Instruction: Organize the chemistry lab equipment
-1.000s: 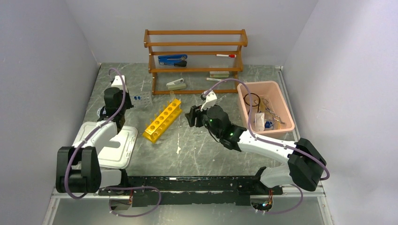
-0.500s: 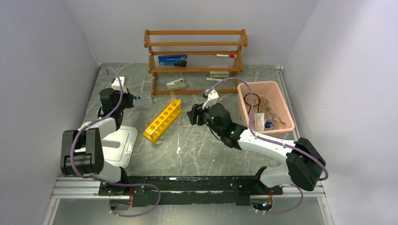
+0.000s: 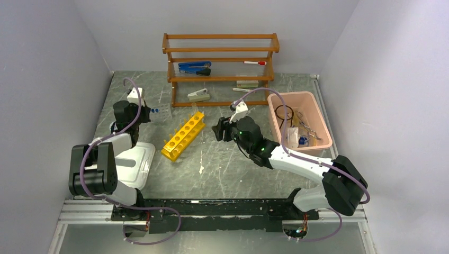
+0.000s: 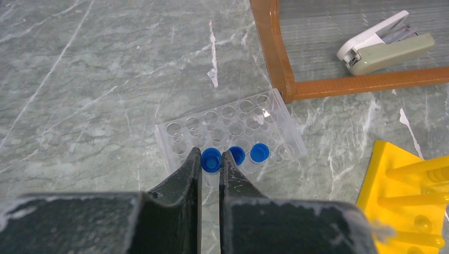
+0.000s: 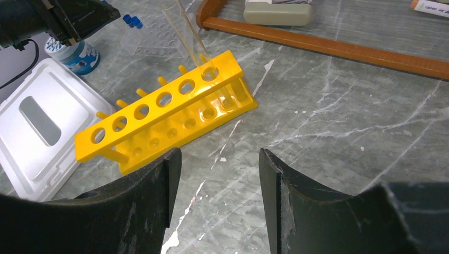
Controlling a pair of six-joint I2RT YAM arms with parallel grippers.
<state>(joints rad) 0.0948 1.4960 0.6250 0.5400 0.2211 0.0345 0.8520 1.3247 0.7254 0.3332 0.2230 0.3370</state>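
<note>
Three blue-capped tubes stand in a clear holed tray left of the wooden shelf. My left gripper is shut on the leftmost blue-capped tube, whose clear body shows between the fingers. In the top view the left gripper sits at the tray. The yellow test-tube rack lies mid-table, with one clear tube leaning in its end hole. My right gripper hovers just right of the yellow rack, open with nothing between its fingers.
A wooden shelf rack at the back holds a blue stapler, a marker and a beige stapler. A pink bin with small items stands at the right. A white lidded box lies near the left arm, a small jar behind it.
The left arm has moved its elbow toward the back of the table while its gripper stayed shut at the clear tray. The right gripper has edged slightly toward the back.
</note>
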